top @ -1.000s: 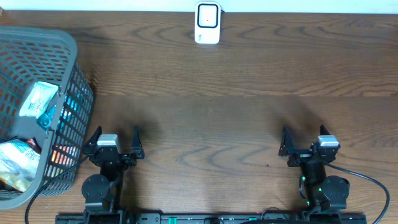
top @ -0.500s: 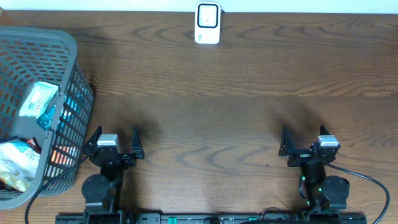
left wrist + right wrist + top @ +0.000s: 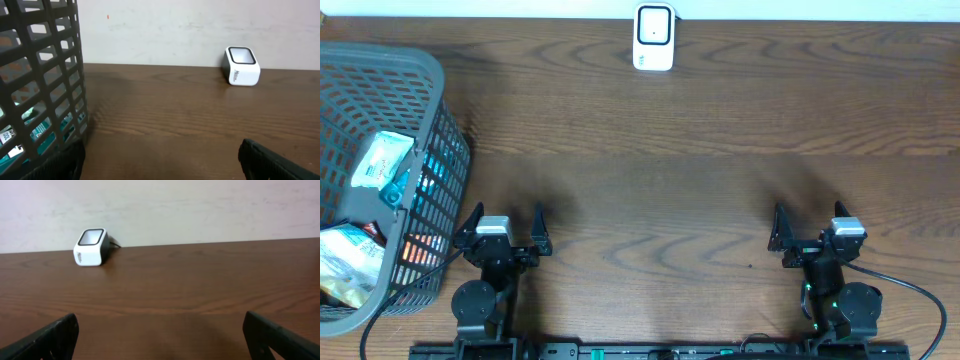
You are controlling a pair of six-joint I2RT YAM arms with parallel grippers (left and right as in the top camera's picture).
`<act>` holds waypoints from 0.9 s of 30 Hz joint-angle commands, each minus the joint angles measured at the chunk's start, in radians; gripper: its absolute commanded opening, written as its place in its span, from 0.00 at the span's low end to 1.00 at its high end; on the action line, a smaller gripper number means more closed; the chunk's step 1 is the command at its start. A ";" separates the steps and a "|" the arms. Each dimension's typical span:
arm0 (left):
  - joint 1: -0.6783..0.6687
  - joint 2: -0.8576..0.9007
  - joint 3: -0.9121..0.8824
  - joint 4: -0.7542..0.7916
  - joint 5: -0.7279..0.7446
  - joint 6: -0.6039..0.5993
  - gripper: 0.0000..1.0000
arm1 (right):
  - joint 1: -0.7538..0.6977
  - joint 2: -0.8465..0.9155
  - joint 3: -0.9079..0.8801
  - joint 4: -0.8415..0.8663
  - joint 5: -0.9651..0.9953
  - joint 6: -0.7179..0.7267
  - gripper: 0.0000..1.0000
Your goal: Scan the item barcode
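The white barcode scanner [image 3: 654, 37] stands at the table's far edge, middle; it shows too in the left wrist view [image 3: 242, 66] and the right wrist view [image 3: 91, 247]. Packaged items lie in the grey basket [image 3: 442, 150] at the left: a white and blue packet [image 3: 380, 160] and a crinkled snack bag [image 3: 342, 262]. No barcode shows on them. My left gripper [image 3: 506, 217] rests open near the front edge, just right of the basket. My right gripper [image 3: 808, 217] rests open at the front right. Nothing sits between either pair of fingers.
The basket's mesh wall [image 3: 45, 75] fills the left of the left wrist view, close to my left gripper [image 3: 160, 150]. Bare wood lies ahead of my right gripper [image 3: 161, 320]. A pale wall runs behind the table.
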 commanded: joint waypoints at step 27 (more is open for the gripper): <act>-0.003 -0.002 -0.016 -0.011 0.032 0.006 0.98 | 0.008 -0.005 -0.002 -0.002 0.002 0.012 0.99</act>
